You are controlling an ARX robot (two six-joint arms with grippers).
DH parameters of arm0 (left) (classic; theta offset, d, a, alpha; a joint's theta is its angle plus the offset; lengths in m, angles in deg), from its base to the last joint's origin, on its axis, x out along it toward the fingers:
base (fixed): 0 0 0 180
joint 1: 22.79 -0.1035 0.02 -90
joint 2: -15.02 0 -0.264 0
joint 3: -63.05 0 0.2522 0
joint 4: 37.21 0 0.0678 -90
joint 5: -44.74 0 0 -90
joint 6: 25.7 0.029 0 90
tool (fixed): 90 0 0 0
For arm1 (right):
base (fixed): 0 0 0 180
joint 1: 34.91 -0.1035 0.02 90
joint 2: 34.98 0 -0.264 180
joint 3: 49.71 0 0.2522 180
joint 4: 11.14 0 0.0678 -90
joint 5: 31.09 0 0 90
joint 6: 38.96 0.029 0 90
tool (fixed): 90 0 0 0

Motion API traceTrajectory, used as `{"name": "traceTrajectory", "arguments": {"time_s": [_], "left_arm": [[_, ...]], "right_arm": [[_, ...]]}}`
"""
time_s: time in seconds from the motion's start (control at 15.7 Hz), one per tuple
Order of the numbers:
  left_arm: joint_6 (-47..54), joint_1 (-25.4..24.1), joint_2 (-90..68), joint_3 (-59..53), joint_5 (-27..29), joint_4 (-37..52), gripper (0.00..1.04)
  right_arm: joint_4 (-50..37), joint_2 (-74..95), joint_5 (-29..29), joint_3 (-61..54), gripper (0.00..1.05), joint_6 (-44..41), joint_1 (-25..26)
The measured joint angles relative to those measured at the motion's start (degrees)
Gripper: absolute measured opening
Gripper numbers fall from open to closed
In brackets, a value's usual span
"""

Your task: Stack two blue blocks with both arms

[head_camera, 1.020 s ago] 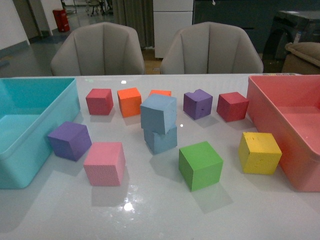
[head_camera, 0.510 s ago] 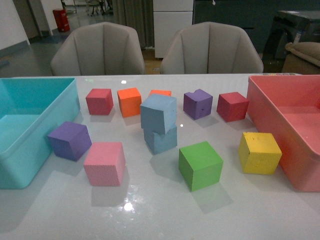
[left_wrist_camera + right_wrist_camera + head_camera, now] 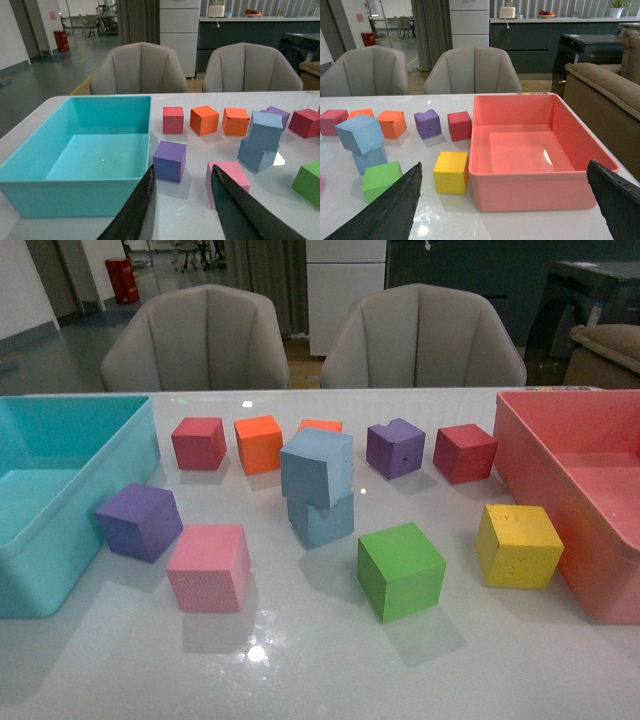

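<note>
Two sky-blue blocks stand stacked mid-table: the upper blue block [image 3: 317,466] sits skewed and tilted on the lower blue block [image 3: 322,518]. The same stack shows in the left wrist view, upper block [image 3: 266,130] over lower block [image 3: 255,155], and in the right wrist view, upper block [image 3: 360,133] over lower block [image 3: 369,159]. Neither arm appears in the front view. My left gripper [image 3: 182,175] is closed, low over the table between the teal bin and a pink cube. My right gripper [image 3: 505,177] is open very wide, in front of the pink-red bin. Neither holds anything.
A teal bin [image 3: 60,540] lies at the left, a pink-red bin [image 3: 600,570] at the right. Around the stack sit cubes: purple [image 3: 140,521], pink [image 3: 208,567], green [image 3: 400,570], yellow [image 3: 518,545], red [image 3: 199,443], orange [image 3: 259,444], purple [image 3: 395,448], dark red [image 3: 465,453]. Two chairs stand behind.
</note>
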Motion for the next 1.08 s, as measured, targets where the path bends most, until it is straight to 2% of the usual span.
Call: {"name": "traceTrajectory", "arguments": {"time_s": [0.32, 1.08], "left_arm": [[0.0, 0.0, 0.0, 0.0, 0.0, 0.0, 0.98], [0.0, 0.0, 0.0, 0.0, 0.0, 0.0, 0.98]], "right_arm": [[0.0, 0.0, 0.0, 0.0, 0.98, 0.0, 0.0], [0.0, 0.0, 0.0, 0.0, 0.98, 0.0, 0.0]]}}
